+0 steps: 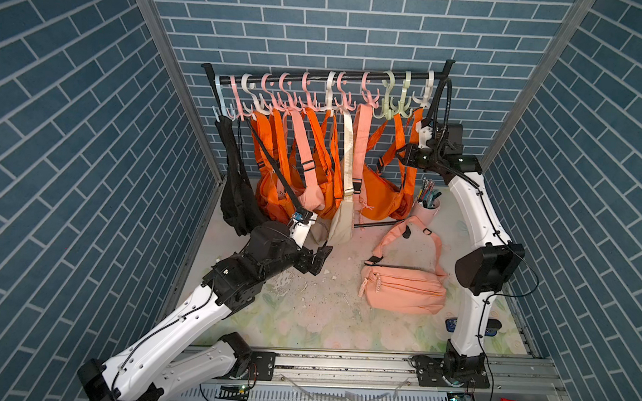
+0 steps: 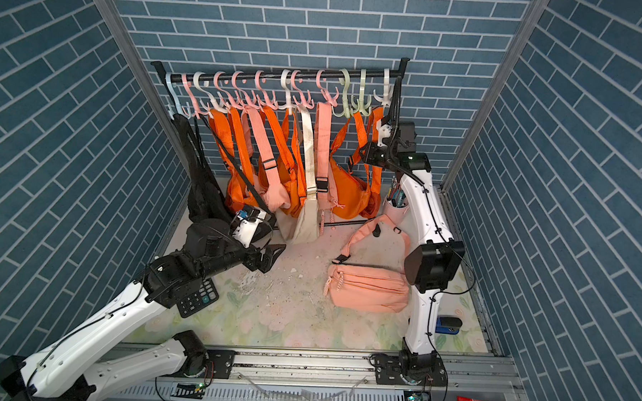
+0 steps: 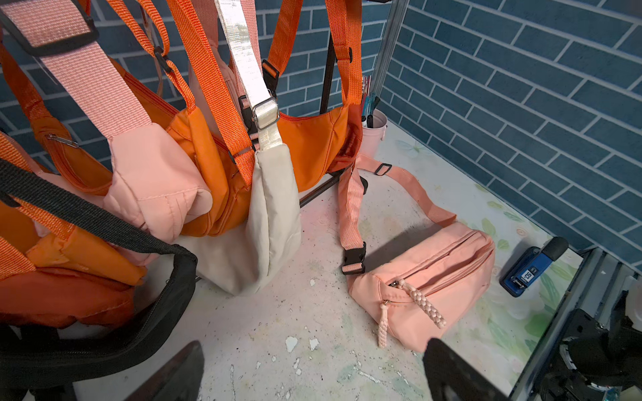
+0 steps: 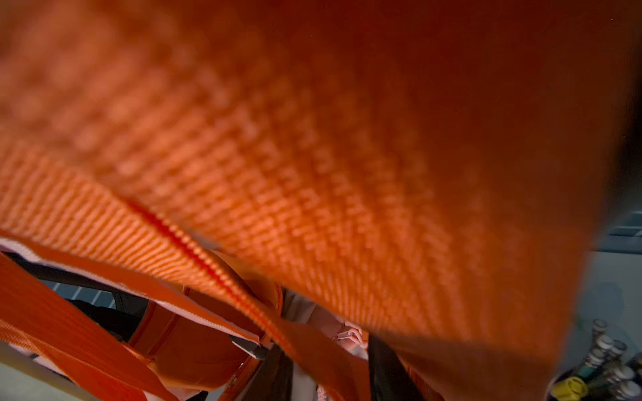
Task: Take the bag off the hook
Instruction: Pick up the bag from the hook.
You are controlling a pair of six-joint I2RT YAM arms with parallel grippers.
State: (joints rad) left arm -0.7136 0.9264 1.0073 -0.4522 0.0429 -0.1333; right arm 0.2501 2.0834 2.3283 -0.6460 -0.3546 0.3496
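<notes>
The orange crescent nylon bag hangs under the right end of the black metal rail. Its orange webbing strap runs steeply up to what looks like a pale green plastic hook on that rail. The right hand sits just below the rail's right end, against the strap's upper part. Blurred webbing fills its wrist view, so I cannot tell whether it pinches the strap. The left hand, spread wide, sits out in front of the hanging bags, over the bench. The right arm is therefore the nearer one.
</notes>
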